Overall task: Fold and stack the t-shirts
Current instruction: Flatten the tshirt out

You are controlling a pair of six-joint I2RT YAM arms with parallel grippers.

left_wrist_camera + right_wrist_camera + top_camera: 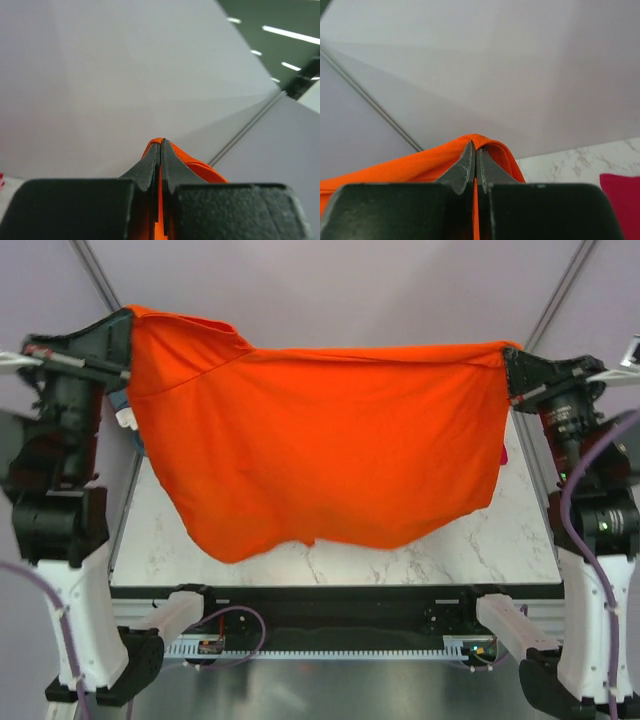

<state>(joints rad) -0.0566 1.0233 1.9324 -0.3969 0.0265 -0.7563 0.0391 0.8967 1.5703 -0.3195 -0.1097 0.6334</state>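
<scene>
A bright orange t-shirt [320, 450] hangs spread out in the air above the marble table [520, 540], stretched between both arms. My left gripper [128, 315] is shut on its upper left corner. My right gripper [505, 352] is shut on its upper right corner. In the left wrist view the gripper [161, 142] pinches orange cloth [200, 167] between closed jaws. In the right wrist view the gripper [476, 145] does the same, with the cloth [395, 167] draping off to the left. A crimson-pink shirt [622, 200] lies on the table at the right.
A white and blue object [128, 412] shows at the table's left edge, mostly hidden behind the orange shirt. A sliver of pink cloth [503, 455] peeks out at the shirt's right edge. The table's front edge [330, 585] lies just beyond the arm bases.
</scene>
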